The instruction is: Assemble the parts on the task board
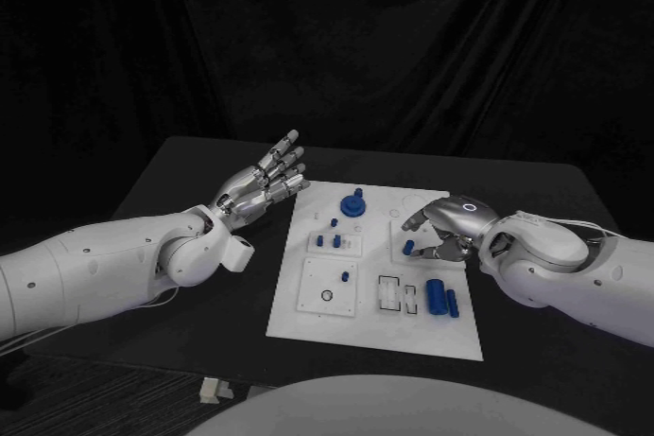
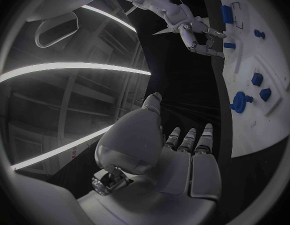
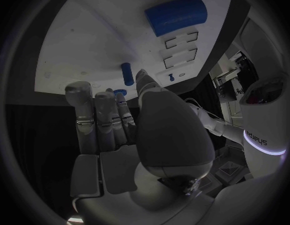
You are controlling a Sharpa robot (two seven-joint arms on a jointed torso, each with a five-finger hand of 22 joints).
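The white task board [image 1: 370,318] lies mid-table. On it are a round blue knob [image 1: 353,206], small blue pegs [image 1: 329,238] and a blue cylinder [image 1: 437,296] beside two empty slots [image 1: 391,294]. My right hand [image 1: 444,226] hangs over the board's right side, fingers pointing down at a small blue peg [image 1: 409,248]. In the right wrist view this peg [image 3: 127,72] lies on the board just past the thumb tip, with the blue cylinder [image 3: 176,16] beyond. My left hand [image 1: 267,184] is raised left of the board, fingers straight and apart, holding nothing.
Bare black table [image 1: 204,171] lies left of and behind the board, and a strip [image 1: 545,190] to its right. The left wrist view shows the right hand [image 2: 198,32] with its fingertips by the peg [image 2: 229,45], and the knob [image 2: 240,101] nearer.
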